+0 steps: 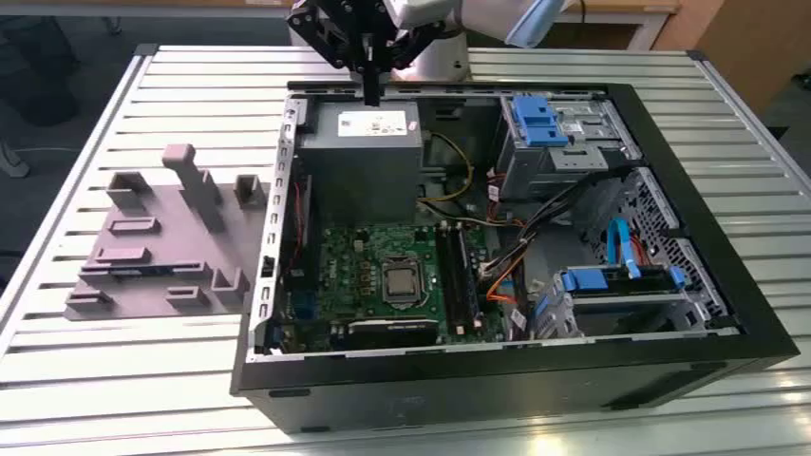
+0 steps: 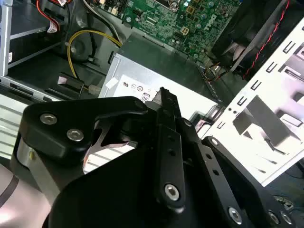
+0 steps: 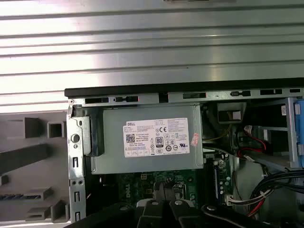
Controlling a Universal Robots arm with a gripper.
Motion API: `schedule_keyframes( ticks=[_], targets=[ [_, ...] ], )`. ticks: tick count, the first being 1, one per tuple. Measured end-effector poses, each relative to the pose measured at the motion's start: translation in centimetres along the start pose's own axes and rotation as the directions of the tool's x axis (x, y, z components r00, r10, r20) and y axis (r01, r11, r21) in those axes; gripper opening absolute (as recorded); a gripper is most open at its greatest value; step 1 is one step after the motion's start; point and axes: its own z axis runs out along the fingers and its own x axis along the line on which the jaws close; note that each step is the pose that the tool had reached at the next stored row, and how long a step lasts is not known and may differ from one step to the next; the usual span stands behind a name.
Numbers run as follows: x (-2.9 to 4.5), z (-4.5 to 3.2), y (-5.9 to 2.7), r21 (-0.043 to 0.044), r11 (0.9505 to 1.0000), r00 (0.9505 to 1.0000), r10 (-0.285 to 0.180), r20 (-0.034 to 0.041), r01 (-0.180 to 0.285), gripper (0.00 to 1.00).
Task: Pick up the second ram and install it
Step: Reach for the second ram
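Hovering over power supply, tool pointing down

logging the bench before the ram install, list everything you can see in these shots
computer case: one, black, open, on the table
table: one, silver, slatted, under everything
power supply: one, grey with a white label, inside the case
motherboard: one, green, inside the case
drive brackets: two, blue, case side at the exterior view's right
cables: several, black, yellow, orange, inside the case
fixture block: one, grey, on the table at the exterior view's left
gripper: one, black, above the power supply
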Motion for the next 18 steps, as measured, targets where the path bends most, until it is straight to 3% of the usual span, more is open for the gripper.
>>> schedule_keyframes(
  ticks=[18],
  targets=[
    [0.58,-0.01,-0.04,0.0,1.0,1.0,0.0,0.0,0.0,0.11]
  ],
)
